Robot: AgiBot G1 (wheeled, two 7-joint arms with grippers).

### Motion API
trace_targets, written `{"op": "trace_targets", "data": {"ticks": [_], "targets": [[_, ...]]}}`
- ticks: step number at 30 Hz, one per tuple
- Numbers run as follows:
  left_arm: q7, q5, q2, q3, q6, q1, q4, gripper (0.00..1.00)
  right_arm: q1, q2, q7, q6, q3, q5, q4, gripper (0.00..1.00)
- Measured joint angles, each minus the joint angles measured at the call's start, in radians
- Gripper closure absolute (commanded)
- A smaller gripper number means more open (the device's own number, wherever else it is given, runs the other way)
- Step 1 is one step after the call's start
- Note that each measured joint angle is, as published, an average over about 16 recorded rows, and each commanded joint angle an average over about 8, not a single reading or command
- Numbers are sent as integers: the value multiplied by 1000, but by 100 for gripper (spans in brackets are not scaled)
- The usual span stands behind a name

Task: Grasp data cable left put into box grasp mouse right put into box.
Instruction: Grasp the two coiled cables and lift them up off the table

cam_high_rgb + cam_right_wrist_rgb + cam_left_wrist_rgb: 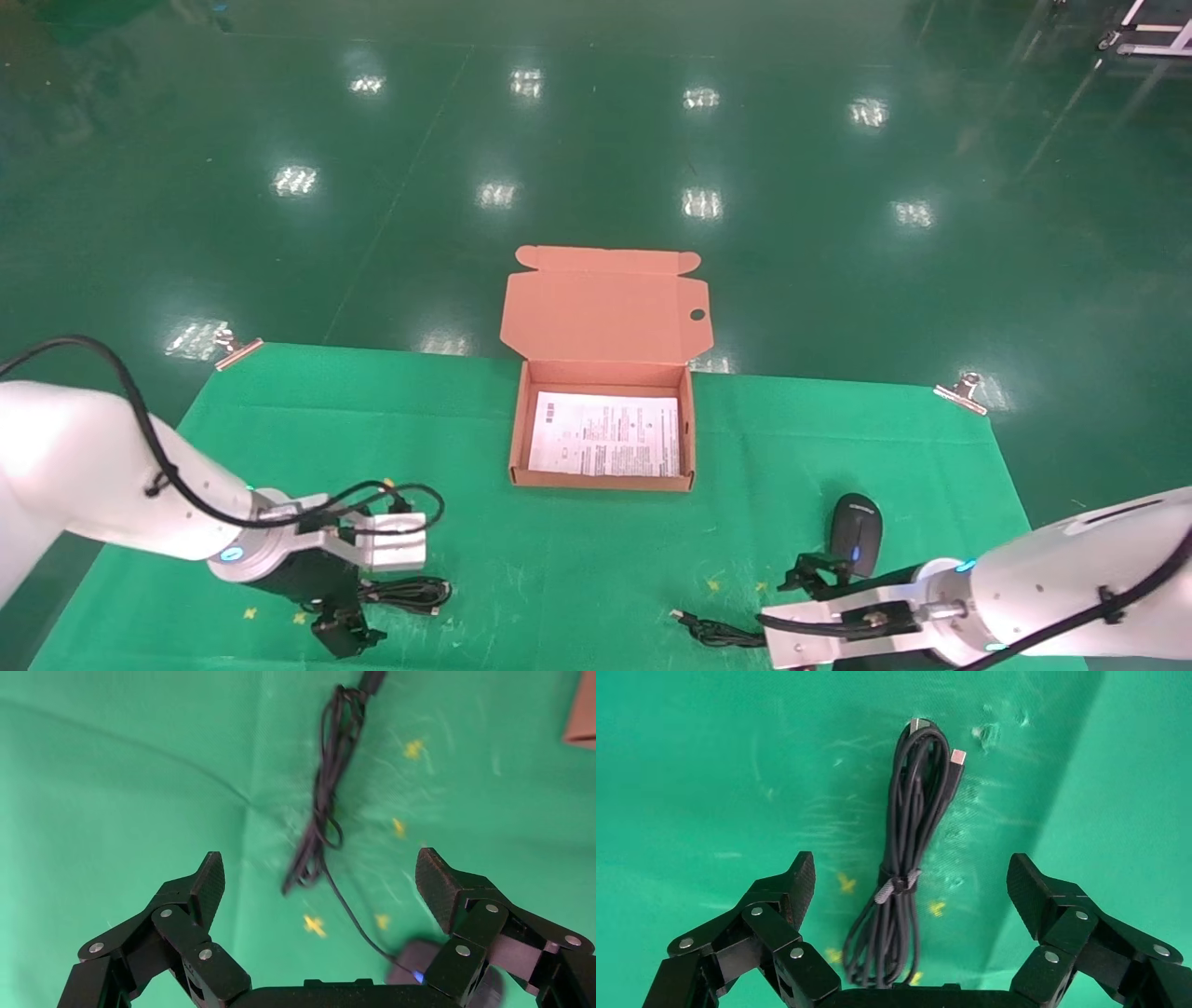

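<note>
Head view: the open box (pixel 602 438) is seen mid-table, the cable (pixel 410 593) left of centre, the mouse (pixel 856 534) to the right. Left wrist view: the left gripper (pixel 910 881) is spread wide over the cable (pixel 905 860); closing across the tie should hold the loops together. Right wrist view: the right gripper (pixel 320 878) is also held apart, the mouse (pixel 415 960) probably just beside one finger.

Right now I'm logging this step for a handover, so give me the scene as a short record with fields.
box: open on the green mat, white printed sheet inside
data cable: bundled, on the mat, between the fingers
left gripper: open above the data cable
mouse: on the mat, unheld
right gripper: open, near the mouse
</note>
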Motion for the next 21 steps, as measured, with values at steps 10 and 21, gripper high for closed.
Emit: {"op": "trace_targets", "data": {"ticks": [10, 21], "targets": [[101, -51, 52, -30, -61, -43, 273, 0, -18, -70, -17, 72, -9, -21, -134, 0], [201, -75, 82, -43, -102, -66, 424, 96, -22, -121, -54, 127, -18, -43, -250, 100]]}}
